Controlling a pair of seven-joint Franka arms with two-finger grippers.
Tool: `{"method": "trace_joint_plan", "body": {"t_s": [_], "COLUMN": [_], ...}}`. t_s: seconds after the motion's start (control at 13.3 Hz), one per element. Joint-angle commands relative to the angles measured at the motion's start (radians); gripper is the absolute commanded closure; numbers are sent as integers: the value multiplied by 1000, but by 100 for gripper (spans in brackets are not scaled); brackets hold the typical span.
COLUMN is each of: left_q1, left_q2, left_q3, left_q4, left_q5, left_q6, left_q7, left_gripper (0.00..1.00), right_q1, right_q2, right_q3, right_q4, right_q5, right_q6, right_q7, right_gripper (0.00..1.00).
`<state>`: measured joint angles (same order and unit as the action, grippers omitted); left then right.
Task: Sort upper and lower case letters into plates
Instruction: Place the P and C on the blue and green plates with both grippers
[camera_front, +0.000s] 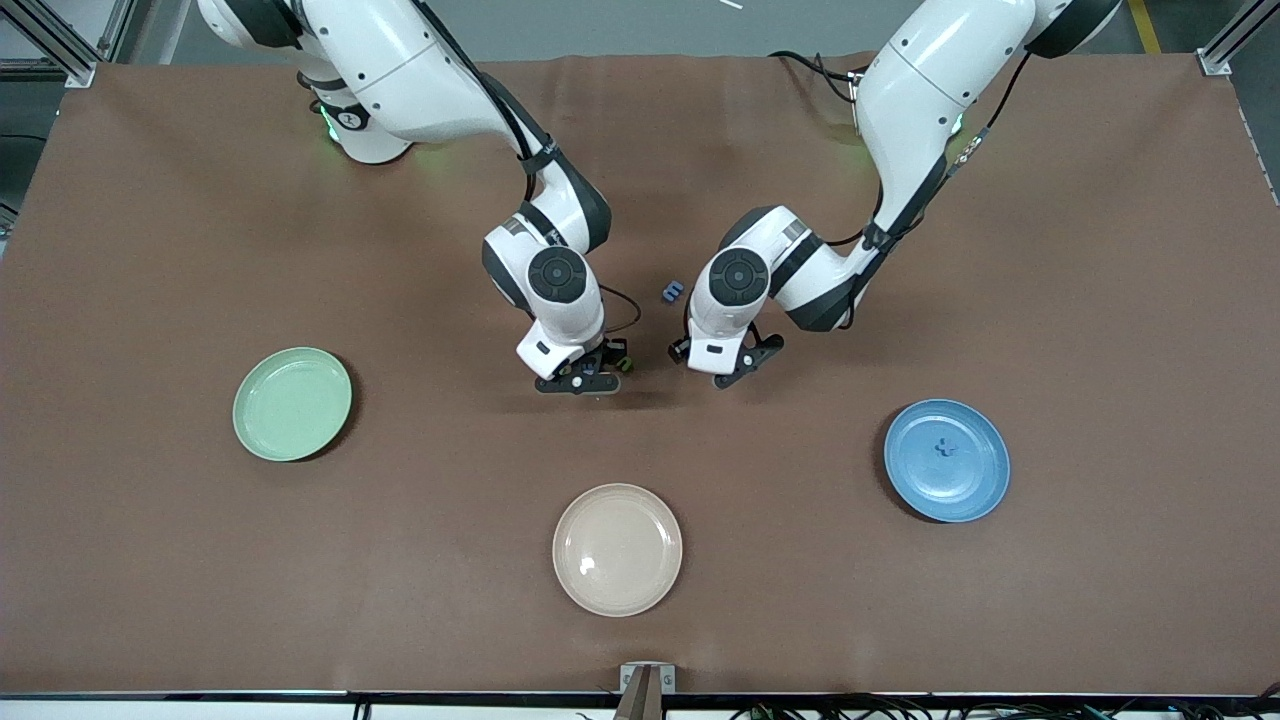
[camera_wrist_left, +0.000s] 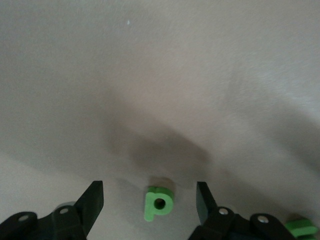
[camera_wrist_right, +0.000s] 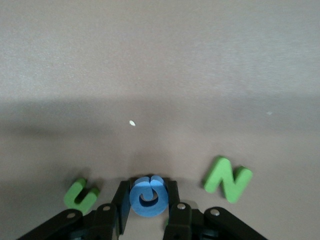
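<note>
My right gripper (camera_wrist_right: 148, 186) (camera_front: 588, 378) is down at the table's middle, shut on a round blue letter (camera_wrist_right: 150, 210) that is squeezed between its fingers. Beside it lie a green "u" (camera_wrist_right: 80, 195) and a green "N" (camera_wrist_right: 228, 178). My left gripper (camera_wrist_left: 149, 186) (camera_front: 728, 372) stands open just above the table, its fingers on either side of a green "p" (camera_wrist_left: 159, 202) without touching it. The mint green plate (camera_front: 292, 403) sits toward the right arm's end. The blue plate (camera_front: 975, 480) sits toward the left arm's end, with a small blue letter (camera_front: 945, 448) in it.
A cream-beige plate (camera_front: 617, 548) lies nearer the front camera than both grippers. A small blue letter (camera_front: 671, 291) rests on the brown table between the two wrists. Another green letter (camera_wrist_left: 300, 229) shows beside my left gripper.
</note>
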<state>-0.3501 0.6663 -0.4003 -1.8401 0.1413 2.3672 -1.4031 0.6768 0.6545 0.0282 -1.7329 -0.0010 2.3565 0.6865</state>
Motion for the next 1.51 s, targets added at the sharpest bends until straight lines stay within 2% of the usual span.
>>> {"method": "trace_joint_plan", "body": {"t_s": [0.0, 0.3, 0.45, 0.53, 0.68, 0.9, 1.05, 1.28, 1.36, 1.43], "left_q1": [-30, -35, -35, -35, -36, -35, -32, -17, -13, -1], "left_q2": [-11, -10, -8, -7, -1, -1, -1, -5, -8, -16], "left_q3": [0, 0, 0, 0, 0, 0, 0, 8, 11, 12], "left_q4": [-27, -28, -27, -27, -27, -27, -22, -22, -19, -18], "left_q5": [18, 17, 17, 18, 17, 17, 17, 18, 17, 18], "left_q6": [20, 20, 20, 20, 20, 20, 20, 18, 18, 14], "left_q7": [-56, -59, -57, -57, -57, -59, -59, -50, -45, -42], "left_gripper": [24, 37, 38, 39, 46, 53, 66, 95, 100, 100], "right_q1": [-17, -141, -204, -242, -333, -477, -560, -649, -664, -677], "right_q2": [-151, -295, -337, -364, -403, -415, -415, -401, -391, -377], "right_q3": [-8, -8, -8, -8, -8, -8, -8, -8, -8, -10], "right_q4": [-25, -30, -40, -69, -121, -168, -239, -362, -396, -428], "right_q5": [4, 4, 4, 4, 4, 4, 4, 4, 4, 4], "right_q6": [-152, -347, -407, -410, -408, -399, -315, -92, -30, 25], "right_q7": [-47, -255, -315, -368, -508, -726, -852, -1039, -1067, -1093], "right_gripper": [82, 82, 82, 82, 82, 82, 82, 82, 82, 82]}}
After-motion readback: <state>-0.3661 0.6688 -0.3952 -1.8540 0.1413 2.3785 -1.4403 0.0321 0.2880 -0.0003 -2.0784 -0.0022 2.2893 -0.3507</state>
